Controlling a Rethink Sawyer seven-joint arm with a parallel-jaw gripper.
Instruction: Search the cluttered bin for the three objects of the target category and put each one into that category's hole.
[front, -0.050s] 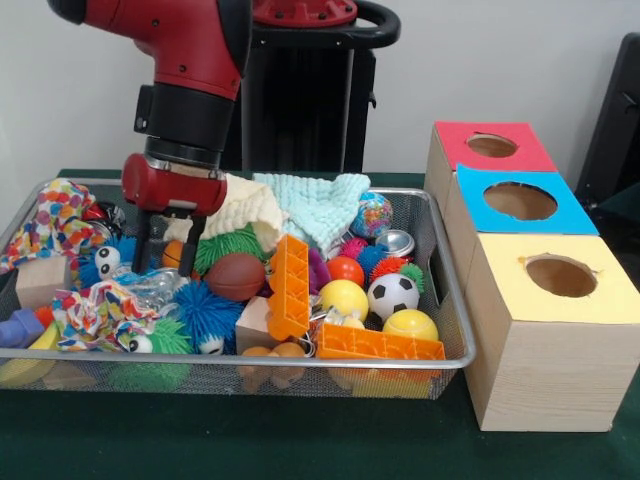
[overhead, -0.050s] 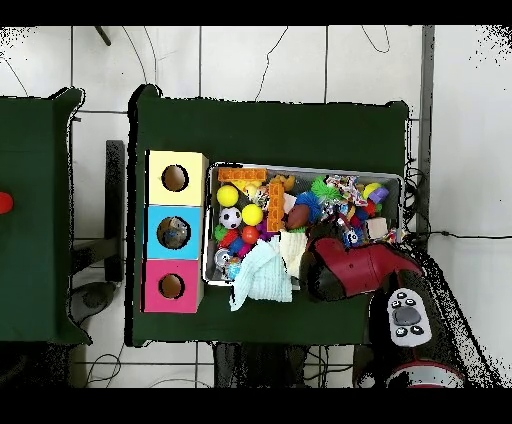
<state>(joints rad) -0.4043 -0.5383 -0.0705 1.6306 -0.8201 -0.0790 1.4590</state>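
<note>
We log one wire mesh bin (front, -0.050s: 452, 340) on the green counter (front, -0.050s: 300, 440). Nearest its front rim lie two orange brick plates (front, -0.050s: 380, 346), one flat and one upright. Behind them we count four balls: two yellow balls (front, -0.050s: 410, 325), one soccer ball (front, -0.050s: 392, 294), one red ball (front, -0.050s: 346, 270). Further in sits one brown football (front, -0.050s: 236, 276). At the bin's far left the pincer (front, -0.050s: 166, 245) hangs with its two fingers apart, holding nothing. Right of the bin stand three wooden boxes: yellow hole (front, -0.050s: 561, 276), blue hole (front, -0.050s: 520, 201), red hole (front, -0.050s: 492, 146).
</note>
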